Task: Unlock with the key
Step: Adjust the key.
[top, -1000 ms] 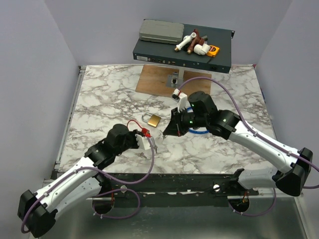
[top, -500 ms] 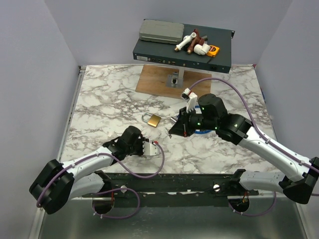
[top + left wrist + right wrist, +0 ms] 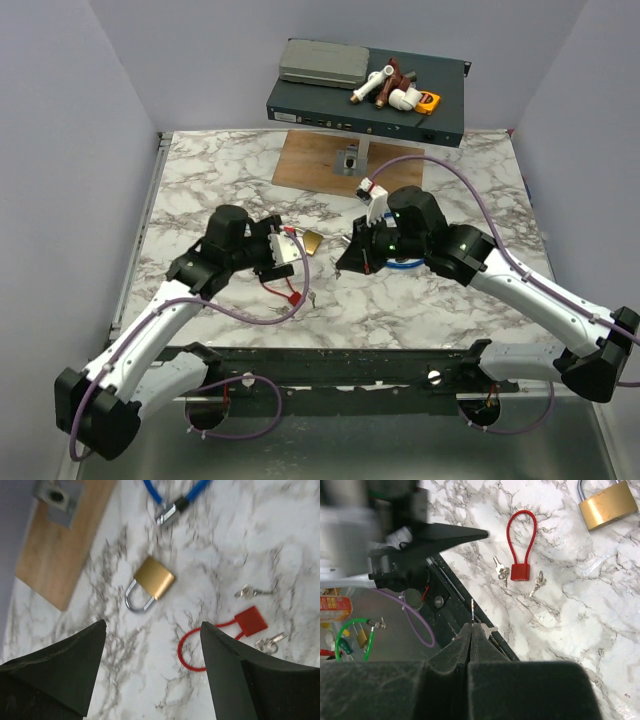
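Observation:
A brass padlock [image 3: 154, 580] with a steel shackle lies flat on the marble, just ahead of my left gripper [image 3: 152, 645], which hangs open above it with nothing between its fingers. In the top view the padlock [image 3: 312, 243] peeks out beside the left gripper [image 3: 284, 250]. A red cable lock [image 3: 250, 621] lies in front of the padlock with two small keys [image 3: 247, 592] beside it. My right gripper [image 3: 471, 626] is shut on a thin key [image 3: 472, 611] whose blade sticks out past the fingertips. It hovers right of the padlock [image 3: 607, 502].
A blue cable lock [image 3: 402, 267] lies under the right arm. A wooden board [image 3: 325, 160] with a grey metal fitting sits further back. Behind it stands a dark equipment box [image 3: 365, 105] with pipe fittings on top. The table's front edge [image 3: 485, 630] lies in front of the right gripper.
My left gripper opened and let go of the red cable lock, which now lies on the marble. The left arm then rose and swung back toward the brass padlock. The right gripper stayed shut on its key.

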`<action>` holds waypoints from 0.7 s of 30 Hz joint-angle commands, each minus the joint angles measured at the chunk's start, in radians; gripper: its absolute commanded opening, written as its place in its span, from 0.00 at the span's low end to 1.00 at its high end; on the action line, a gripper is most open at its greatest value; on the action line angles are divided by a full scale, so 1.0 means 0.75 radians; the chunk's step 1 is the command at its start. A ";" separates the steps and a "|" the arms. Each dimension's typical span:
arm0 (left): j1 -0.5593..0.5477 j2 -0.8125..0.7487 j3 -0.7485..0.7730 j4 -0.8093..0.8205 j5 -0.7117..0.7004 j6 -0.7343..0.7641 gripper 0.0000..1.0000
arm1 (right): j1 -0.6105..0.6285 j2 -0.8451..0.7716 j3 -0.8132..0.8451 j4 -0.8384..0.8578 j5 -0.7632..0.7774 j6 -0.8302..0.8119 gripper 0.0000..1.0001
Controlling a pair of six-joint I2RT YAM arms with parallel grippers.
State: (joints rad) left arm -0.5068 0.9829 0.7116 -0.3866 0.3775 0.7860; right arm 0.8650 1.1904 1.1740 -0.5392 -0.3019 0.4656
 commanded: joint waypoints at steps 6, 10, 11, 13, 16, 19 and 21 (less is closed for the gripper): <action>0.052 -0.014 0.432 -0.405 0.906 -0.414 0.76 | 0.007 0.079 0.169 -0.012 -0.180 -0.205 0.01; 0.073 0.080 0.509 -0.416 1.078 -0.536 0.74 | 0.006 0.105 0.220 -0.034 -0.234 -0.259 0.01; 0.079 0.086 0.517 -0.403 1.105 -0.559 0.73 | 0.007 0.112 0.234 -0.049 -0.240 -0.274 0.01; 0.087 0.088 0.523 -0.374 1.134 -0.596 0.72 | 0.007 0.122 0.251 -0.065 -0.251 -0.298 0.01; 0.087 0.099 0.541 -0.350 1.144 -0.644 0.71 | 0.008 0.134 0.273 -0.084 -0.268 -0.321 0.01; 0.091 0.097 0.537 -0.299 1.150 -0.703 0.68 | 0.009 0.140 0.279 -0.088 -0.278 -0.336 0.01; 0.091 0.094 0.534 -0.263 1.163 -0.750 0.66 | 0.008 0.146 0.284 -0.093 -0.281 -0.344 0.01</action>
State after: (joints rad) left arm -0.4442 1.0657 1.0904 -0.6327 1.1660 0.3164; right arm 0.8650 1.2858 1.3529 -0.5766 -0.4706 0.2474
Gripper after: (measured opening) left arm 0.682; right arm 0.009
